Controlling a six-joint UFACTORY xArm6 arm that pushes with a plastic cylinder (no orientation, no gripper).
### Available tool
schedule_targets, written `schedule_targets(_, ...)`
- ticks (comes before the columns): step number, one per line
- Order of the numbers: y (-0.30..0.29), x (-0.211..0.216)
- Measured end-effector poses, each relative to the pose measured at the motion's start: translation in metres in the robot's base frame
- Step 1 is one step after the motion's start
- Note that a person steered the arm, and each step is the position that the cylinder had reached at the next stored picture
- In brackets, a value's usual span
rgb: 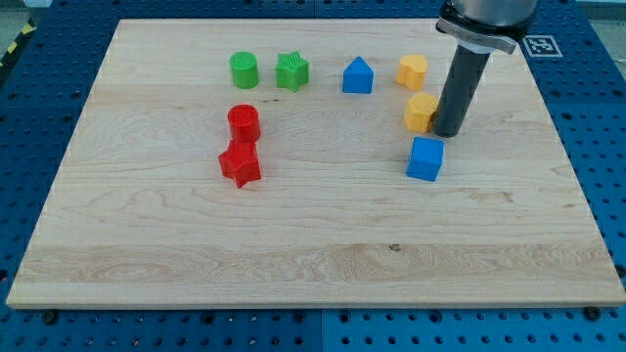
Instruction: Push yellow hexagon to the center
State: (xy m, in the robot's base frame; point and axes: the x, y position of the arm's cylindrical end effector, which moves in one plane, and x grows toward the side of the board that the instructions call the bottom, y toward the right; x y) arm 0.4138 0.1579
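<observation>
Working from the view's bottom upward: the wooden board is bare along its near half. First block met is the blue cube, right of centre. Left of it, well apart, the red star with the red cylinder touching or just beside its far edge.

Next row back: a yellow block, which I take for the yellow hexagon of the task, though its exact outline is hard to read. It sits right of the board's middle, just above the blue cube. My tip stands on its right flank, touching or nearly so. There are no fingers on this rig, only the bare rod, so nothing is held or clamped.

Far row, left to right: green cylinder, green star, blue house-shaped block, and a 2nd yellow block, roundish, shape unclear.

Risks, as I judge them:
- 2 yellow blocks sit close together; picking the wrong 1 is possible.
- A push off the block's centre line would spin it and let it slip off the rod.
- Drifting toward the view's bottom could catch the blue cube and drag it along.
- Overshoot leftward would run it at the red pair.

Containers: none in view.
</observation>
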Motion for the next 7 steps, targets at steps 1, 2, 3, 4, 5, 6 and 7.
schedule_targets(1, 0.0, -0.012)
schedule_targets(2, 0.0, -0.032)
schedule_targets(3, 0.003, -0.033)
schedule_targets(4, 0.029, -0.051)
schedule_targets(5, 0.039, -0.053)
schedule_targets(6, 0.034, -0.053)
schedule_targets(7, 0.014, -0.053)
